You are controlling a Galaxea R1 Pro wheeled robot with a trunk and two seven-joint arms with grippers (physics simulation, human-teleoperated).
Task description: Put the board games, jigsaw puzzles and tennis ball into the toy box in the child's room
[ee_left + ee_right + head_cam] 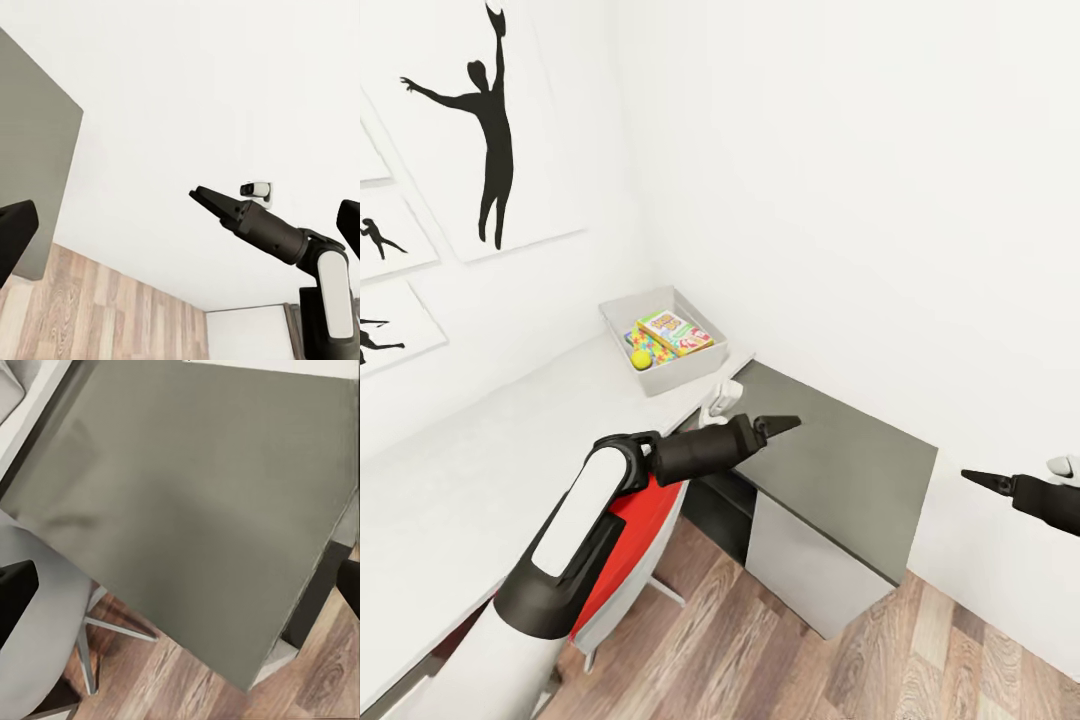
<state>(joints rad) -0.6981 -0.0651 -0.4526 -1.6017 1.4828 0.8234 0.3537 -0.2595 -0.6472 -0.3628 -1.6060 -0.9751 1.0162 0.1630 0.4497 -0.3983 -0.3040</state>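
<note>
The tray [619, 318] sits on the desk [480, 440] in the corner, well beyond the left hand [788, 424]. It holds a printed game box [674, 331], puzzle pieces [648, 343] and the ball [641, 359].

Both hands carry nothing. Whether the left hand's fingers are open or closed cannot be told. In its wrist view the right hand [976, 478] has its fingers spread wide.

Judgement: the box is light and stiff, best taken by an edge. The ball will roll.

The walls close two sides of the tray. There is open room over the dark wing [840, 455].

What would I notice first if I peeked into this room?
Probably the big black athlete silhouette print on the white wall at the left. Next, the grey toy box in the far corner of the table, with a yellow tennis ball and a colourful board game inside. In front, the robot's left claw hangs over the dark-grey wing.
</note>
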